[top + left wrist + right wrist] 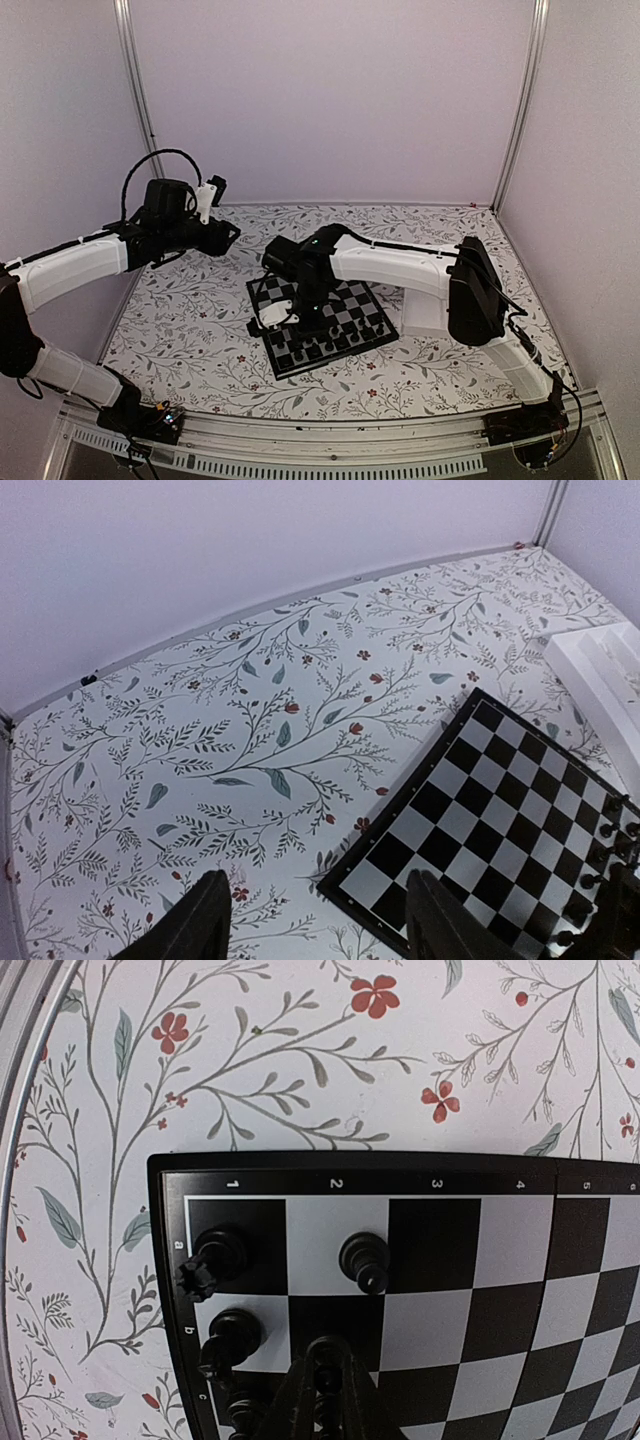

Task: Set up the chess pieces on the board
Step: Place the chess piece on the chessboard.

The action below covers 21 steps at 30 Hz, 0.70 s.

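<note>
Where the right arm reaches low over the board [352, 300], the right end effector [326, 1378] is pinched almost shut around one black piece [325, 1350], which stands upright on a square just inside the board's corner. The left end effector [320, 895] hangs above the left rear of the desk [250, 730], well apart from the board. Its two dark fingers [205, 925] are spread wide, with flowered cloth and a corner of the board showing between them, and they hold nothing.

The board lies flat near the middle of the desk, turned at a slant. Its dark border carries small numerals along one side and letters down the other. A grey rail [15, 1080] runs past near that corner. A white tray [600, 680] lies beside the board's right side, partly under the right arm. A broad stretch of flowered desk shows between the board and the lilac back wall [250, 550].

There are two arms, one board and one tray. Around the gripped piece I count four more black pieces [365, 1260]: one on the corner square, one on the next square along the numbered edge, one on the next square down the lettered edge, and one cut off at the bottom of the right wrist view. More stand along the board's near edge in the overhead view, too small to count.
</note>
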Tool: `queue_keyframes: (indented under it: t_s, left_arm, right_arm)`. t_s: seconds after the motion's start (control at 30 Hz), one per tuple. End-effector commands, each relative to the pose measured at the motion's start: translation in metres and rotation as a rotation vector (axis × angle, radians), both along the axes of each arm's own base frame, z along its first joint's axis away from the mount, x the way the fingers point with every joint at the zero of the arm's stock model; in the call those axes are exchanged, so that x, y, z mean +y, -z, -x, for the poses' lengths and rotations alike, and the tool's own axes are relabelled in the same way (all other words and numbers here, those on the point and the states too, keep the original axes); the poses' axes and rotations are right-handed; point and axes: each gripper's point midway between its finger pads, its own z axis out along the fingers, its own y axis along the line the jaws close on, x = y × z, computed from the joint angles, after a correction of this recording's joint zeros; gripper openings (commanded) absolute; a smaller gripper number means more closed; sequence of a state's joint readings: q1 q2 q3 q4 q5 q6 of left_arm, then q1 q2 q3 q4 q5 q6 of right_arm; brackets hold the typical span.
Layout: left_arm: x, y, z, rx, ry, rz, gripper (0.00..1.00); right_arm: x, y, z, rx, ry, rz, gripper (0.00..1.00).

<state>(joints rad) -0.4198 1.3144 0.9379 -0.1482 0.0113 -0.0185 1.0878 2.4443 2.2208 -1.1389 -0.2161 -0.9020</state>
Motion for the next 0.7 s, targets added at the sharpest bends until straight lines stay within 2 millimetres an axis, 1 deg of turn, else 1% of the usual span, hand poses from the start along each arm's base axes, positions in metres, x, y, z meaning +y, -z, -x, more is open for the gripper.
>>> queue_keyframes:
  t_s: [0.0, 0.4, 0.57, 0.67]
  left_arm:
    - [0.0017, -0.0052, -0.0038, -0.007, 0.001, 0.005, 0.61]
    - [-0.0003, -0.0031, -0.0032, 0.003, 0.01, 0.006, 0.61]
    - [-0.0007, -0.0024, -0.0031, 0.005, 0.012, 0.006, 0.61]
    - [-0.0012, -0.002, -0.0031, 0.006, 0.013, 0.006, 0.61]
  right_arm:
    - [0.007, 0.0076, 0.0054, 0.016, -0.013, -0.006, 0.14]
    - [0.0123, 0.008, 0.0072, 0.011, -0.022, -0.021, 0.14]
    - [0.0147, 0.0054, 0.0038, -0.012, -0.017, -0.03, 0.2]
    - [0.0141, 0.0001, 0.0003, -0.035, -0.015, -0.032, 0.22]
